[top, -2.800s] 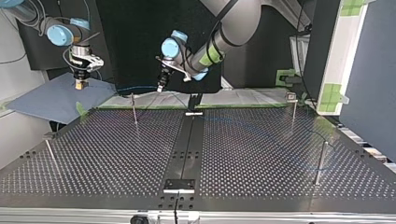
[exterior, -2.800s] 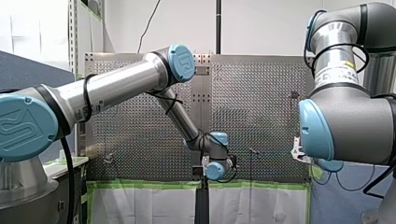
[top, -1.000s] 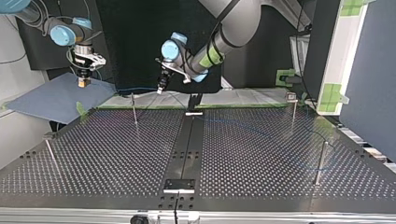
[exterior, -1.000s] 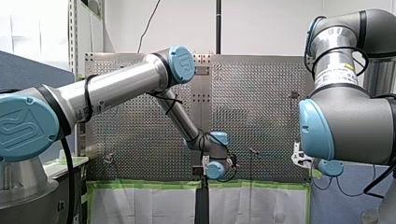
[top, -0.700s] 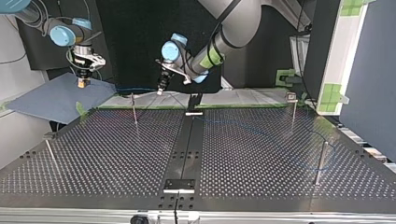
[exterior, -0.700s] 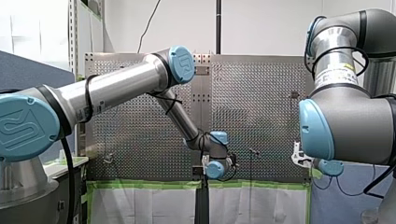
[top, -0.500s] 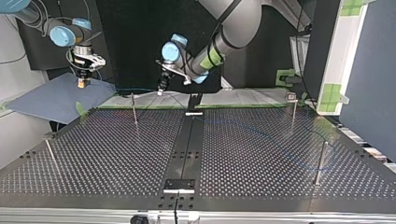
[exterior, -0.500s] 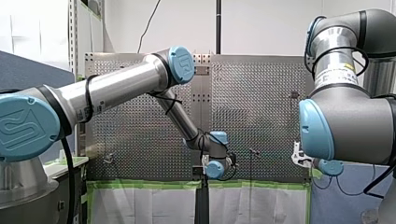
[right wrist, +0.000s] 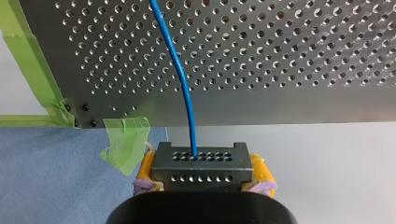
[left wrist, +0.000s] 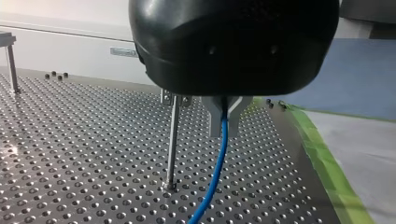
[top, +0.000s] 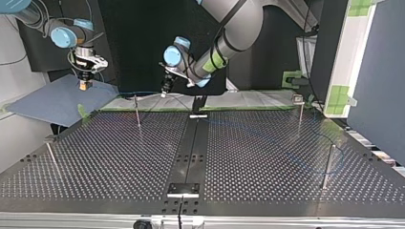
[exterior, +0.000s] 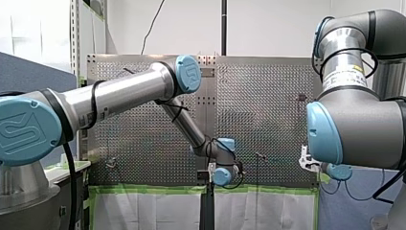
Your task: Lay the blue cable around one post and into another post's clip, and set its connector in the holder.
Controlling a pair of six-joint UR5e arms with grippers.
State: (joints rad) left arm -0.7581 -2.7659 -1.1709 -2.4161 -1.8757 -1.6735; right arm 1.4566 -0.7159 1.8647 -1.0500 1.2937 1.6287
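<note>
My left gripper (left wrist: 224, 119) is shut on the blue cable (left wrist: 216, 165), which hangs from its grey fingers down to the perforated table. A thin post (left wrist: 172, 140) with a clip on top stands just beside those fingers. In the top view my left gripper (top: 164, 92) hovers over the far edge near that post (top: 137, 112). My right gripper (right wrist: 200, 179), with yellow pads, is shut on the dark connector (right wrist: 200, 163); the cable (right wrist: 180, 70) runs out of it over the table's corner. In the top view my right gripper (top: 84, 86) hangs above a blue sheet.
More posts stand at the top view's right (top: 328, 164), far right (top: 300, 112) and left (top: 51, 157). A dark centre strip carries a holder block at the near end (top: 183, 189) and another at the far end (top: 198, 114). Green tape (right wrist: 32, 70) edges the table.
My left arm has swung a little toward the top view's left, carrying the cable closer to the clip post. My right gripper has shifted a little toward the top view's right, still holding the connector.
</note>
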